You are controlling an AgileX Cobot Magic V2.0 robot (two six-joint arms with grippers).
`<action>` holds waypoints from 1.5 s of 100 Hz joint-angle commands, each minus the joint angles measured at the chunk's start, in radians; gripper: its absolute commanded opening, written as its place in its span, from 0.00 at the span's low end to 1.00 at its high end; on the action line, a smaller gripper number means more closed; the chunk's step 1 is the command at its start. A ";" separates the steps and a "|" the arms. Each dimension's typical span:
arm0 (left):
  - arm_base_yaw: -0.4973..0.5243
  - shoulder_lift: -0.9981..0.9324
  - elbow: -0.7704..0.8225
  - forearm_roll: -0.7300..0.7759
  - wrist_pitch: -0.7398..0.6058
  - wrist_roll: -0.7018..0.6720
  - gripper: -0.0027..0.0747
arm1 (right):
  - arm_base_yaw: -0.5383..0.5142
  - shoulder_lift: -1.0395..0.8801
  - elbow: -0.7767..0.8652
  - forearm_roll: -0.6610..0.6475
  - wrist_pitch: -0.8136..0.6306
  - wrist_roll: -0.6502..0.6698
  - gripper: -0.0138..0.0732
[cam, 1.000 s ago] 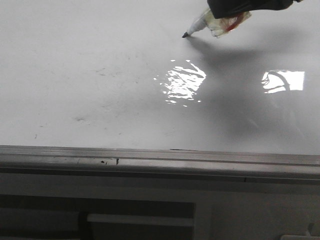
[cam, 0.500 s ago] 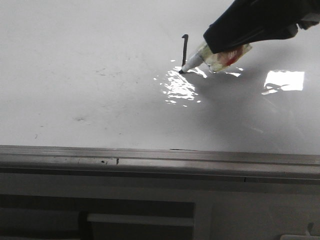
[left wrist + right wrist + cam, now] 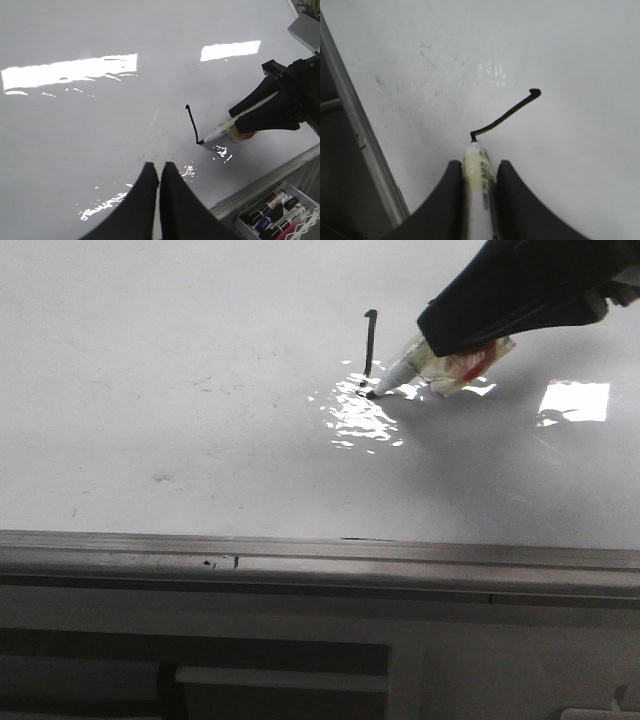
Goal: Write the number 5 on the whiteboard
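**Supervisor:** What have you got on the right arm?

**Operator:** I see the right gripper with its jaws clamped on a marker, one dark finger on each side of the barrel in the right wrist view. The marker slants down to the whiteboard, and its black tip sits on the surface at the lower end of the stroke.

**Supervisor:** How much of the number 5 is there?

**Operator:** So far I can make out only one thin black line: a short upright stroke with a small hook at its top end, and a tiny turn at the bottom where the tip rests. It lies toward the far middle of the board in the front view, just above a patch of bright glare.

**Supervisor:** And the left arm?

**Operator:** The left gripper hangs over the board, well away from the stroke. Its jaws are together, fingertips touching, with nothing between them.

**Supervisor:** Anything else?

**Operator:** A grey metal rail edges the board. In the left wrist view I see a small tray of spare markers beyond the rail.
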 commanded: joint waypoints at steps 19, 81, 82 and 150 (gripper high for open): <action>0.002 0.005 -0.027 -0.011 -0.081 -0.010 0.01 | -0.044 -0.066 -0.025 -0.083 0.011 0.057 0.10; 0.002 0.005 -0.027 -0.011 -0.081 -0.010 0.01 | 0.133 0.088 -0.063 -0.095 -0.036 0.139 0.10; 0.002 0.005 -0.027 -0.011 -0.081 -0.010 0.01 | 0.133 0.085 -0.068 -0.095 -0.029 0.139 0.10; 0.002 0.005 -0.027 -0.011 -0.081 -0.010 0.01 | 0.007 -0.012 -0.134 -0.104 -0.046 0.139 0.10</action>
